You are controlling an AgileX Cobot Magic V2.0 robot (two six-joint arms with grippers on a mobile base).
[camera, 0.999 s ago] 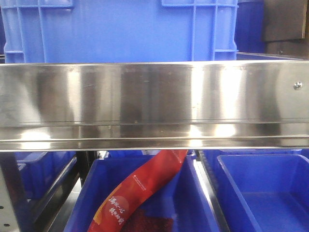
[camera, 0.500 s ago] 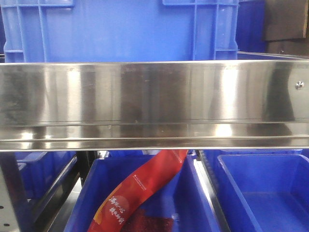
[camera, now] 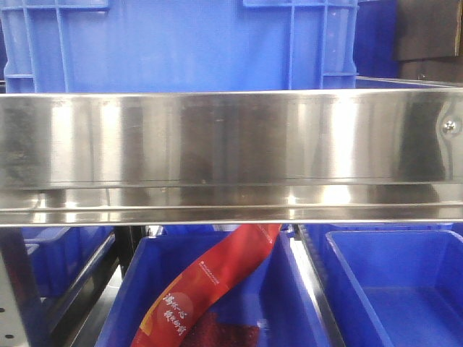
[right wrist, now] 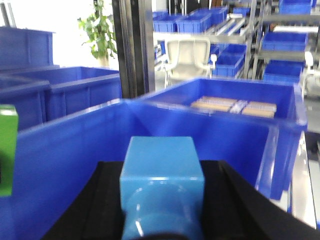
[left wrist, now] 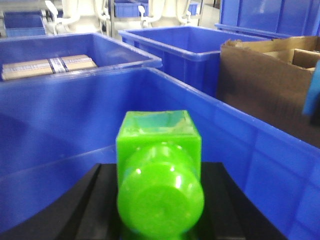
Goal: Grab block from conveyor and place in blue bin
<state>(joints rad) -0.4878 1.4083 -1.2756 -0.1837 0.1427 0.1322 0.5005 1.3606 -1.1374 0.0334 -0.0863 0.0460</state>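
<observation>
Left end effector (left wrist: 160,210): only 2 black flanks visible low in the wrist view, fingertips hidden behind a green block (left wrist: 159,145). Impossible to say whether clamped on it or apart. Block itself: cube at the far end, rounded knob toward the camera, lower edge cut off by the frame. Poised over the inside of a blue bin (left wrist: 60,115), with the far wall of that bin running across behind it.

Right end effector (right wrist: 161,210): same picture, black flanks left and right, tips masked by a light blue block (right wrist: 161,160). Grip state not readable either. Also above a blue bin's interior (right wrist: 75,145). Blurred throughout. Green sliver (right wrist: 6,150) clipped by the left edge, too little of it to identify.

Beyond the left wrist's bin: a neighbouring bin (left wrist: 125,50) holding tan banded boxes (left wrist: 47,66), and a brown cardboard box (left wrist: 265,85) on the right, cut off.

Front view: blocked almost wholly by a steel rail (camera: 231,144) spanning the full width, 1 screw (camera: 449,126) at its right end. No belt surface visible, neither arm visible. Above the rail, part of a big blue crate (camera: 181,43); below it, a red packet (camera: 210,282) lying in a lower bin (camera: 289,303), print too small to read.
</observation>
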